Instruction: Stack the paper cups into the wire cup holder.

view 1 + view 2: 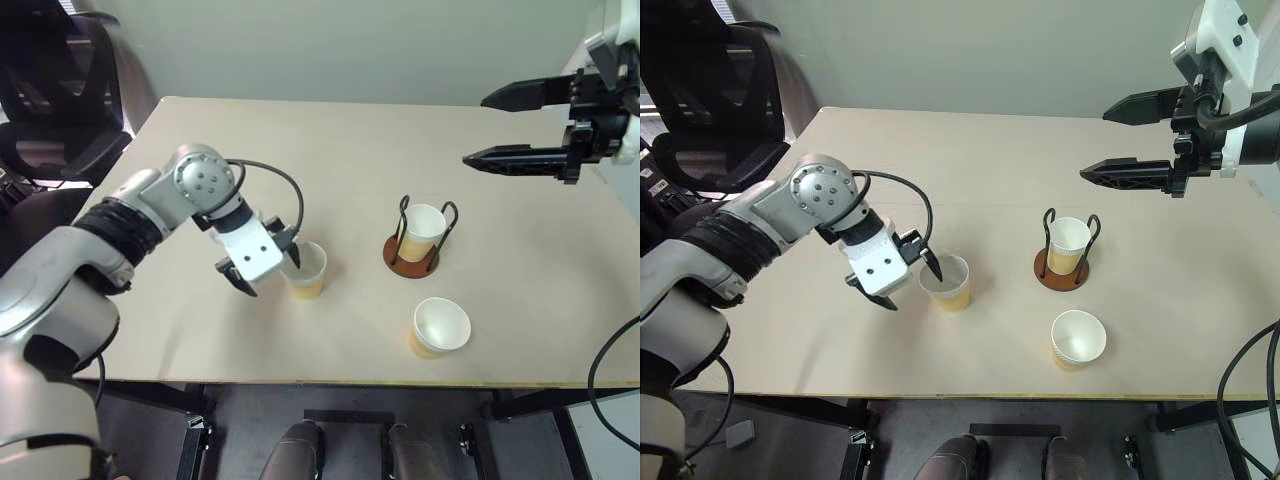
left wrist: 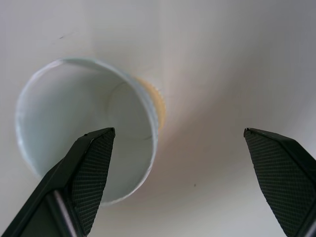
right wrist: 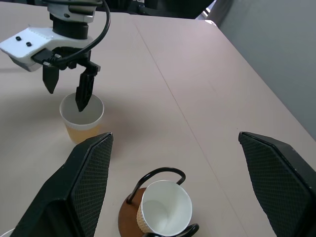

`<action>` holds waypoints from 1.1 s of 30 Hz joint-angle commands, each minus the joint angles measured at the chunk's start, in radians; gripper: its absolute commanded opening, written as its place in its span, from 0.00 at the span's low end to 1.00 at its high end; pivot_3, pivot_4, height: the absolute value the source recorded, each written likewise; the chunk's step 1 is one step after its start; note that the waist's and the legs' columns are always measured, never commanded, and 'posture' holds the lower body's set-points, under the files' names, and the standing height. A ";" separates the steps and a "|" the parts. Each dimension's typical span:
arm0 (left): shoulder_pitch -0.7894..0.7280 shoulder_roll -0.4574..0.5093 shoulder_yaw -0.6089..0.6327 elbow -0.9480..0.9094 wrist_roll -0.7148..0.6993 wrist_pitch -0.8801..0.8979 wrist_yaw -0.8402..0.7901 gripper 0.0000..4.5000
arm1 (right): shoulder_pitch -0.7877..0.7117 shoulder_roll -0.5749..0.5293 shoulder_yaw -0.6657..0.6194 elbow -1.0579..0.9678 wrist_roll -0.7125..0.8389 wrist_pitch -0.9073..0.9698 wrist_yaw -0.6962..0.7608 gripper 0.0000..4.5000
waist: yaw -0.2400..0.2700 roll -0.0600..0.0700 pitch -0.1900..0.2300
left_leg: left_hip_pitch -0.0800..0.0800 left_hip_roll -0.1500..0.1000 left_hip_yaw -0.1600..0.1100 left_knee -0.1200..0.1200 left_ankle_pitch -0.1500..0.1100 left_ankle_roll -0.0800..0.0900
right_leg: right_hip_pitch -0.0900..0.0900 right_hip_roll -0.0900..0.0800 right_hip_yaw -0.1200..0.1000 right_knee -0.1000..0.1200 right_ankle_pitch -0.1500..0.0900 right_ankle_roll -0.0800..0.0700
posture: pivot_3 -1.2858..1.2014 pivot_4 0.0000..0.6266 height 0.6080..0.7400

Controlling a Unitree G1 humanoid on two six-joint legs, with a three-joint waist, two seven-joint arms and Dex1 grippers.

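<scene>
The left gripper points steeply down over the near-left part of the table, its two black fingers spread wide and holding nothing. One finger dips inside the mouth of an upright paper cup; the other stands outside the rim, on the side away from the other cups. Whether the inner finger touches the cup wall cannot be told. This cup is white inside and tan-yellow lower down, and it stands on the table well to the left of the wire cup holder.

The right gripper hangs high above the far-right part of the table, pointing roughly level toward the left, its fingers also wide apart and empty, well clear of every cup.

The wire cup holder stands right of the table's middle: a round reddish-brown disc with two upright black wire loops. A second cup sits inside it between the loops, leaning slightly toward the right.

A third cup rests on the table just in front of the holder, near the front edge, mouth up.

A dark office chair stands beyond the table's far-left corner.
</scene>
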 commanded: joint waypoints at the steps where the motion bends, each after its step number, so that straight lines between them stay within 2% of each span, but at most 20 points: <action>1: 0.013 -0.046 0.068 0.069 0.082 -0.078 -0.028 1.00 | -0.017 -0.017 -0.025 -0.020 0.000 -0.003 -0.005 0.92 | 0.002 0.000 0.000 | 0.000 0.000 -0.001 0.000 0.000 0.000 | 0.000 -0.001 0.000 0.000 0.000 0.000 | 0.52 0.24 1.00; 2: 0.015 -0.069 0.092 0.105 0.122 -0.107 -0.022 1.00 | -0.018 -0.016 -0.023 -0.019 -0.002 -0.004 -0.007 0.92 | 0.002 0.000 0.000 | 0.000 0.000 0.000 0.000 0.000 0.000 | 0.001 -0.001 0.000 0.001 0.000 0.000 | 0.52 0.24 1.00; 5: 0.015 -0.123 0.149 0.183 0.209 -0.176 0.020 0.87 | -0.018 -0.016 -0.023 -0.019 -0.002 -0.005 -0.008 0.92 | 0.002 0.000 0.000 | 0.000 0.000 0.000 0.001 0.000 0.000 | 0.000 -0.001 0.000 0.001 0.000 0.000 | 0.52 0.24 1.00; 9: 0.017 -0.176 0.218 0.247 0.286 -0.232 0.056 0.55 | -0.018 -0.019 -0.023 -0.023 -0.001 -0.002 -0.008 0.92 | 0.001 0.000 0.000 | 0.000 0.000 0.000 0.001 0.000 0.001 | 0.000 -0.001 0.000 0.001 0.000 0.001 | 0.52 0.24 1.00; 15: 0.023 -0.207 0.286 0.276 0.308 -0.259 0.008 0.03 | -0.015 -0.022 -0.022 -0.022 -0.004 -0.002 -0.010 0.92 | 0.001 0.000 0.000 | 0.000 0.000 0.000 0.000 0.000 0.000 | -0.001 0.000 0.001 0.000 0.001 0.001 | 0.52 0.24 1.00; 24: -0.046 -0.215 0.330 0.379 0.419 -0.263 0.004 0.02 | 0.012 -0.035 -0.020 -0.024 0.000 0.004 0.002 0.92 | 0.002 0.000 0.000 | 0.000 0.000 0.000 0.000 0.000 0.001 | -0.001 0.000 0.001 0.000 0.001 0.001 | 0.52 0.24 1.00; 33: -0.178 -0.252 0.397 0.558 0.520 -0.153 0.061 0.02 | 0.119 -0.104 -0.004 0.018 -0.016 -0.047 0.114 0.92 | 0.001 0.000 0.000 | -0.001 -0.001 0.001 0.000 -0.001 0.002 | -0.001 -0.001 0.002 -0.001 0.001 0.001 | 0.52 0.24 1.00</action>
